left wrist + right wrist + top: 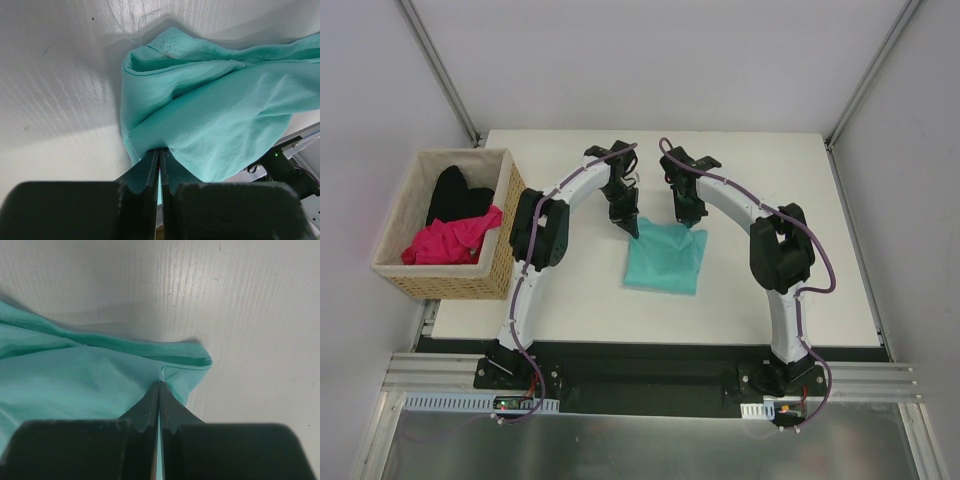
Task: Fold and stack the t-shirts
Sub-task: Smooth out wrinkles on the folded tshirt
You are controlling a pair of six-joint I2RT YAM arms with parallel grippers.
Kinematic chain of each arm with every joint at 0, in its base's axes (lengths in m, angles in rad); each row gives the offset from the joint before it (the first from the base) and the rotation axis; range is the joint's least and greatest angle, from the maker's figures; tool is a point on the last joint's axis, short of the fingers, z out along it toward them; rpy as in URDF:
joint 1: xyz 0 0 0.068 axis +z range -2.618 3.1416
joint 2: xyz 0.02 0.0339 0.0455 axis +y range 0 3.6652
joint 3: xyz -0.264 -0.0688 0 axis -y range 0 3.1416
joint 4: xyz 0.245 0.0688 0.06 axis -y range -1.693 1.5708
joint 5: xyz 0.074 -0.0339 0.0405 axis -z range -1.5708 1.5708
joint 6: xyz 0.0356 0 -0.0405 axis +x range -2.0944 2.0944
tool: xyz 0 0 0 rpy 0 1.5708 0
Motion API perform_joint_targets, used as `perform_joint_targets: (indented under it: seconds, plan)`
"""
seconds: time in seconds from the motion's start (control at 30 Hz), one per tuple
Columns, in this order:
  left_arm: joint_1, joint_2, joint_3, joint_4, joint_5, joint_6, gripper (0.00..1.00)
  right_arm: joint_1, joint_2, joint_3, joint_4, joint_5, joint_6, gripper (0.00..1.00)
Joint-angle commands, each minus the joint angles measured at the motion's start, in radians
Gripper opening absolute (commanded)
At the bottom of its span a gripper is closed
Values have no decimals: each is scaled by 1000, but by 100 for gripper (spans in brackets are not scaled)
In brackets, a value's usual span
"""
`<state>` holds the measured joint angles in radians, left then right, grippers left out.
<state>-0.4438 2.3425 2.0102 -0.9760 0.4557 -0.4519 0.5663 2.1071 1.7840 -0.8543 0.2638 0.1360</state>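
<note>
Top view: clamping the far edge of a folded teal mesh-cloth t-shirt [665,258] at both corners, left jaws and right jaws closed tight on cloth, the rest lying on the white bench [600,310]. Showing a magenta pink t-shirt [450,243] and a black t-shirt [455,195] inside a woven wicker basket [500,275] at the bench's left. Left wrist view: pinching bunched teal folds, jaws squeezed together. Right wrist view: nipping the hemmed corner, jaws pressed together.

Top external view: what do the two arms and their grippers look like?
Both the left arm and right arm have curved white links, black joint housings and a thin purple cable along them. The left gripper and right gripper are black and tapered.
</note>
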Motion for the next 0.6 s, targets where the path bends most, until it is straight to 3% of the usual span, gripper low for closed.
perform_joint_targets:
  seconds: [0.0,0.57]
  plan:
    - [7,5,39,-16,23,32,0,-5,-38,32,-40,26,-13,0]
    - [7,-34,5,-18,14,35,0,27,-73,77,-38,-3,19,0]
